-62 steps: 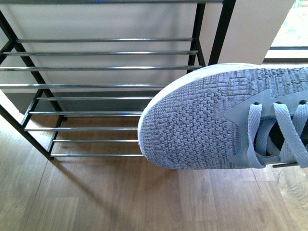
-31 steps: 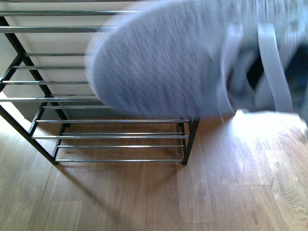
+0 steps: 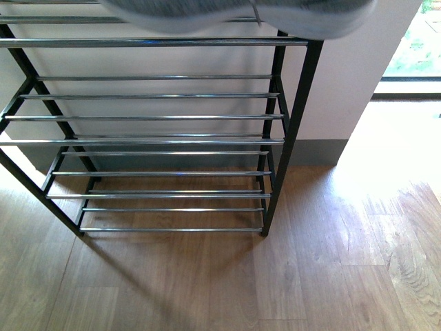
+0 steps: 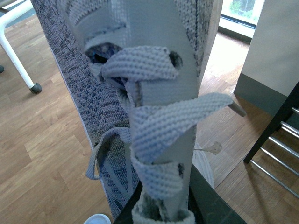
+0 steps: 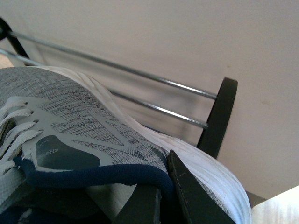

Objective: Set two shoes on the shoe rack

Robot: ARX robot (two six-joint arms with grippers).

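Both sneakers in hand, one at the top of the rack

The right tool [image 5: 161,191] is clamped on the first sneaker [image 5: 93,121]. One black finger sits inside the navy collar and the other outside it, with the collar pinched between them. In the right wrist view this grey knit shoe lies with its white sole close to the shoe rack [image 5: 219,116], just in front of two chrome rods and a black upright, and the pale wall [image 5: 163,37] is behind. In the front view the same shoe [image 3: 303,17] is only a blurred grey shape along the top edge, above the rack's highest rods near its right-hand upright. Whether the sole touches the rods cannot be told.

The rack [image 3: 165,117] stands on the wooden floor [image 3: 207,283] against the wall, and no shoe lies on the lower tiers that are in view.

The left tool [image 4: 163,210] grips the second sneaker [image 4: 159,126]. Dark fingers close in on either side of the tongue at the laced front, and the shoe stands on end before the camera with its grey laces hanging loose. It is over the floor, apart from the rack, of which one corner [image 4: 275,121] shows at the side. A white furniture leg [image 4: 16,56] stands farther off
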